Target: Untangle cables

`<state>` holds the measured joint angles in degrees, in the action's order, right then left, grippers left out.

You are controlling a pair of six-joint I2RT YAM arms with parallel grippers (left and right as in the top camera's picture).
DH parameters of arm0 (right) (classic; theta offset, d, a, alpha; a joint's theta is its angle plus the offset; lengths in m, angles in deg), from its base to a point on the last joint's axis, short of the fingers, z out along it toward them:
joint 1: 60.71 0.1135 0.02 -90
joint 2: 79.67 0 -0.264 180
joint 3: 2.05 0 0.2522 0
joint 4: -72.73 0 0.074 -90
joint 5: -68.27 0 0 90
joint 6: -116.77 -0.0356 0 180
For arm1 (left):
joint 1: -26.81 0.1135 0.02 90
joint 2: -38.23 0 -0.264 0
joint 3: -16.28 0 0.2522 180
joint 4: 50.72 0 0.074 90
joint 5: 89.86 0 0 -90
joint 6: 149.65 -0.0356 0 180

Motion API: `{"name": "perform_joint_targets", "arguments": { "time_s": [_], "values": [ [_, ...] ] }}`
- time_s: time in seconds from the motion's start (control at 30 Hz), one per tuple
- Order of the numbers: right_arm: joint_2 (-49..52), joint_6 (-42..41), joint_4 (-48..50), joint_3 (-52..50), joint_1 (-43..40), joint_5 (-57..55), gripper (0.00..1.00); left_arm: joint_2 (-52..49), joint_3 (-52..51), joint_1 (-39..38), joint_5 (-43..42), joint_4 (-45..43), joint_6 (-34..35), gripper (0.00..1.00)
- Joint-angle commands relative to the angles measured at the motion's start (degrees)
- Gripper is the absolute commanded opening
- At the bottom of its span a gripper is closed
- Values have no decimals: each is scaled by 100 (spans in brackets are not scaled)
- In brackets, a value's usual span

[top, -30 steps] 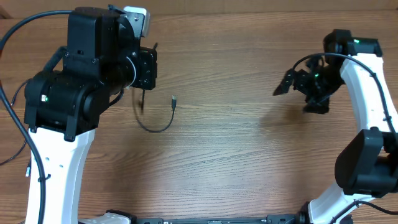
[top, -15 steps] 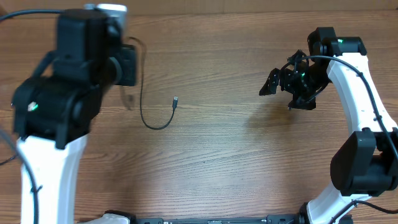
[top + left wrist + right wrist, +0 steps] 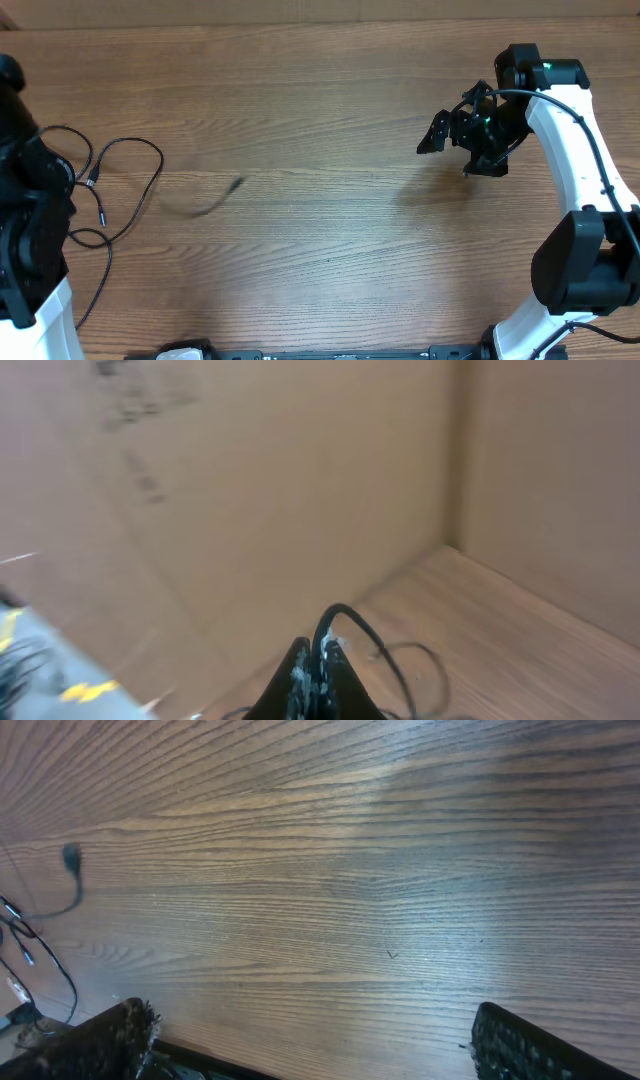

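Thin black cables lie in loose loops on the wooden table at the far left, beside my left arm. One strand trails right as a blur, ending in a plug tip. In the left wrist view my left gripper is shut on a black cable that arcs out from its tips, with more loops below. My right gripper hangs open over the right half of the table, far from the cables. Its wrist view shows both fingers wide apart with bare wood between, and a plug end at the far left.
A cardboard wall rises behind the table in the left wrist view. The wooden tabletop stretches between the two arms. The white right arm stands along the right edge.
My left arm has swung from the upper middle-left to the far left edge, dragging the held cable leftward; more loops now show there. The right arm shifted slightly left, then held still.
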<state>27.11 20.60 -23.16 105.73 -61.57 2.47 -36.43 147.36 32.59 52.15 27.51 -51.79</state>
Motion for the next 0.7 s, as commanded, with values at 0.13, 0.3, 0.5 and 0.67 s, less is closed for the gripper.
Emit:
{"name": "perform_joint_targets", "arguments": {
  "time_s": [0.13, 0.3, 0.5, 0.67],
  "values": [
    [-122, 26, -4, 7, 7, 72, 100, -170, 52, 63, 1154, -63, 400, 4],
    [-122, 26, -4, 7, 7, 72, 100, -433, 50, 63, 1056, -44, 400, 4],
    [-122, 26, -11, 7, 7, 72, 100, -846, 15, 63, 874, -68, 422, 4],
    [-122, 28, -48, 7, 7, 70, 100, -1416, 13, 90, 809, -63, 417, 4]
  ]
}}
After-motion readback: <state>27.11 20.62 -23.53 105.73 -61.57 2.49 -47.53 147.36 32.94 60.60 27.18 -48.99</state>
